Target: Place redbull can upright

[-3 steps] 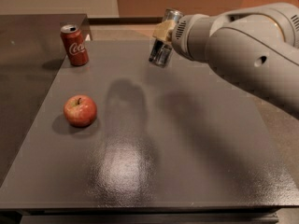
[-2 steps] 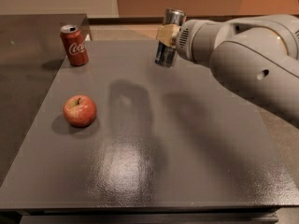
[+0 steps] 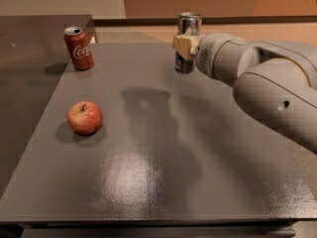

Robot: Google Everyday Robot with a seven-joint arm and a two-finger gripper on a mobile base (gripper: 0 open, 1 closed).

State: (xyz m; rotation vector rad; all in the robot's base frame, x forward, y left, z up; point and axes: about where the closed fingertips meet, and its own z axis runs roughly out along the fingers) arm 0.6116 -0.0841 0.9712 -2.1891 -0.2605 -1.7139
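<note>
The redbull can [image 3: 189,25], slim and silver-grey with a shiny top, is held upright in the air above the dark grey table [image 3: 163,182], right of centre. Its base is still off the tabletop. My gripper [image 3: 186,47] reaches in from the right and is shut on the can's middle. A tan finger pad [image 3: 182,45] lies across the can's front. The big grey arm [image 3: 267,78] fills the right side of the view.
A red Coca-Cola can [image 3: 79,48] stands upright at the table's far left corner. A red apple [image 3: 84,117] lies on the left side, nearer the front. A second dark surface [image 3: 25,83] adjoins on the left.
The can was held tilted above the table. My gripper has moved away toward the far edge and turned it, and the can is now upright.
</note>
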